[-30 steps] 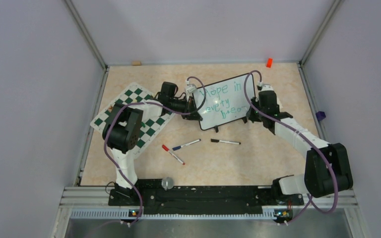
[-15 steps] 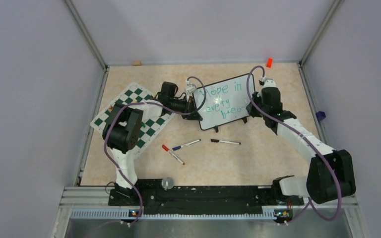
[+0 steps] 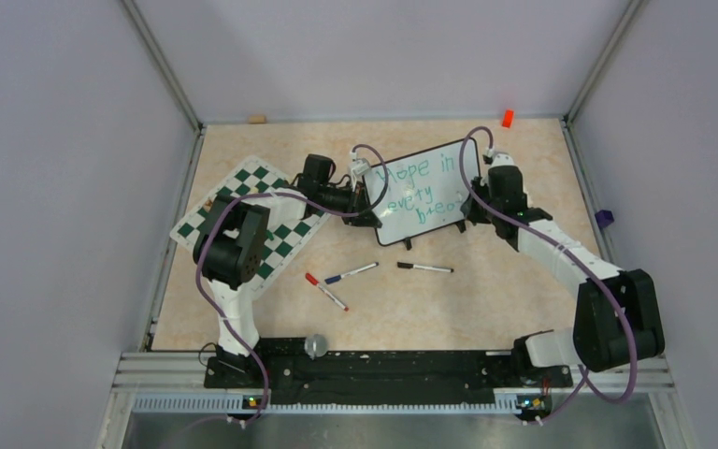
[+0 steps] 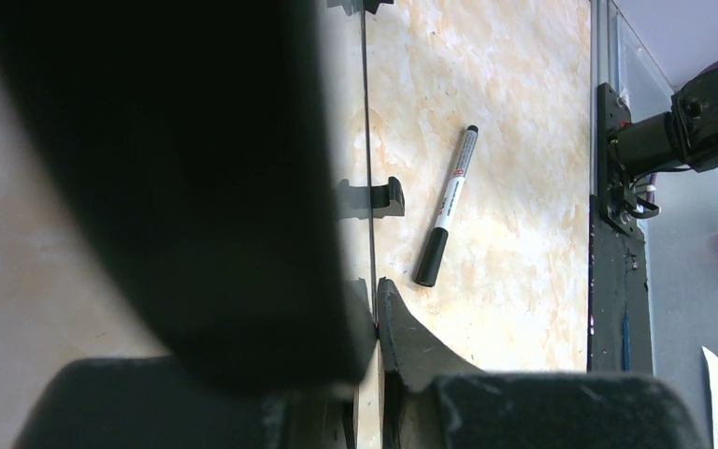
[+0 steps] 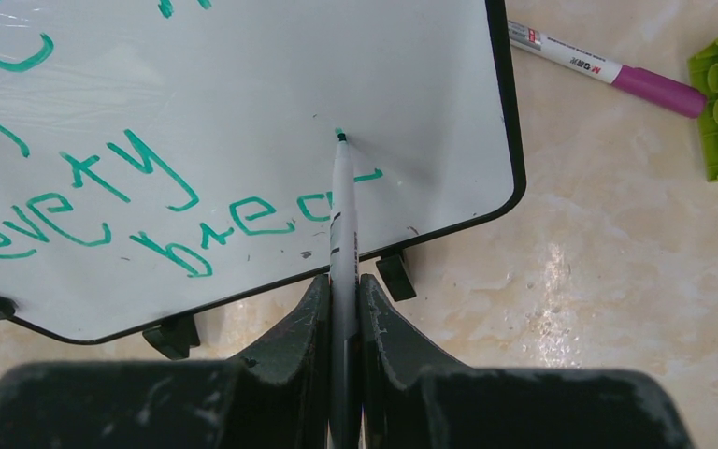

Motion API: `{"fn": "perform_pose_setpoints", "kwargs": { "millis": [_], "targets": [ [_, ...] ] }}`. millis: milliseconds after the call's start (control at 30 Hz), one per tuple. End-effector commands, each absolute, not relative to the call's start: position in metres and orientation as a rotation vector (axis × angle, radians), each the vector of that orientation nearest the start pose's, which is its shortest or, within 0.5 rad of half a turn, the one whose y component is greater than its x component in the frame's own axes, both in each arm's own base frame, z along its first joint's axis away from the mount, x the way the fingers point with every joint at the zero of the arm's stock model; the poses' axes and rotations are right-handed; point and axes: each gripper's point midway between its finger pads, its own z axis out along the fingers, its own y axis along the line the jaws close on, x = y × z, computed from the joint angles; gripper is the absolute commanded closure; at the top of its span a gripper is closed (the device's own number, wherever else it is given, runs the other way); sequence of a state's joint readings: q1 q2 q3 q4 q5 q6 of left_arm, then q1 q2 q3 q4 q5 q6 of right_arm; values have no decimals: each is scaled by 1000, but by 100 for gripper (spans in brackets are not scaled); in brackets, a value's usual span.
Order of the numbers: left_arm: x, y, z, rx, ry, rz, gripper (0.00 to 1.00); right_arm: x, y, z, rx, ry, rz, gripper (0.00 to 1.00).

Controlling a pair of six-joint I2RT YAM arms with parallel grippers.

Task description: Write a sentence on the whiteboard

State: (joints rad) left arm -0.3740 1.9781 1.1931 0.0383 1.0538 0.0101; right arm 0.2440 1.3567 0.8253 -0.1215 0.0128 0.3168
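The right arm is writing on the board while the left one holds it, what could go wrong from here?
1. The last word is unfinished and the marker tip sits toward the board's right frame, so the remaining letters may get cramped or run off.
2. The left fingers pinch only the board's thin edge; writing pressure could make it pivot or slip.
3. The right fingers hold the marker well behind its tip, so it may tilt.

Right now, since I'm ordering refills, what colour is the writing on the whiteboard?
Teal green; the writing shows best on the whiteboard in the right wrist view.
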Motion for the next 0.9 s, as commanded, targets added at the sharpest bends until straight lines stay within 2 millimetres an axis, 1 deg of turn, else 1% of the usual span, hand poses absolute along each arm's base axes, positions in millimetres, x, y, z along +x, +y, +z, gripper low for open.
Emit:
{"fn": "perform_pose_setpoints", "kwargs": {
  "millis": [0,167,333,433,600,733,867],
  "targets": [
    [338,-303,82,1000,1996,-1382,100,364,98,110,103,2234,295,100],
    [338,-302,82,999,1996,-1383,100,352,97,97,104,2262,294,100],
    [337,-303,82,1001,1996,-1383,100,347,95,94,105,2274,291,100],
    [337,-302,82,1000,1996,-1384,100,348,93,96,108,2273,274,100],
    [337,-303,82,1002,1995,-1382,100,354,82,99,161,2261,203,100],
    [336,-303,82,1001,1997,-1384,100,360,86,106,157,2244,226,100],
    [336,-303,82,1002,1997,-1385,100,368,89,117,150,2218,239,100]
  ]
}}
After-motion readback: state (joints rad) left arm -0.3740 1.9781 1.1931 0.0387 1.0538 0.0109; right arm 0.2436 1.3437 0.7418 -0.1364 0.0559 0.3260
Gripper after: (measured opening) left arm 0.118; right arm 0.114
